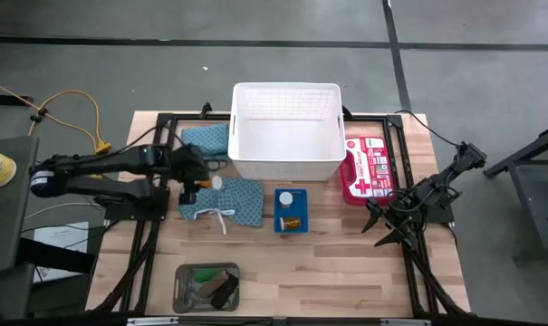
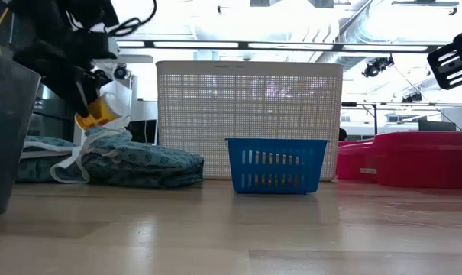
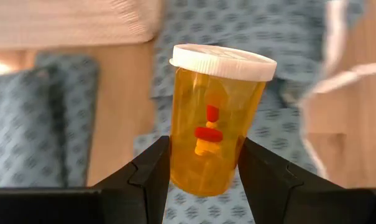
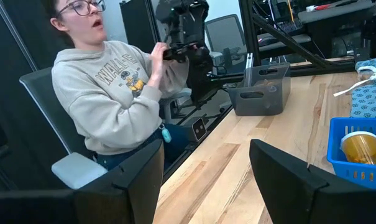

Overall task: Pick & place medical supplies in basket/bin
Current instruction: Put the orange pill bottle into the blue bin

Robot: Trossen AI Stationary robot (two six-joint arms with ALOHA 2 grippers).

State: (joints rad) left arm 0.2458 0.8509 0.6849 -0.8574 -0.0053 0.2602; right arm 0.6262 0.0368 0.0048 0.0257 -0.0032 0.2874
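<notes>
Wood table (image 1: 346,263): white basket (image 1: 285,136), cloths (image 1: 237,199), grey tray (image 1: 206,288).

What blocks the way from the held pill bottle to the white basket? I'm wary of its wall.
The left gripper holds the amber pill bottle with a white cap above the teal patterned folded cloths. Only the near wall of the large white grid-sided plastic basket lies between; the bottle must clear its rim.

You can count two blue patterned cloths (image 1: 233,201) (image 1: 206,138), three orange vials (image 3: 215,124) (image 1: 293,222), one white basket (image 1: 287,163), one small blue basket (image 1: 291,199), one grey tray (image 1: 185,288), one red first-aid kit (image 1: 369,169).
</notes>
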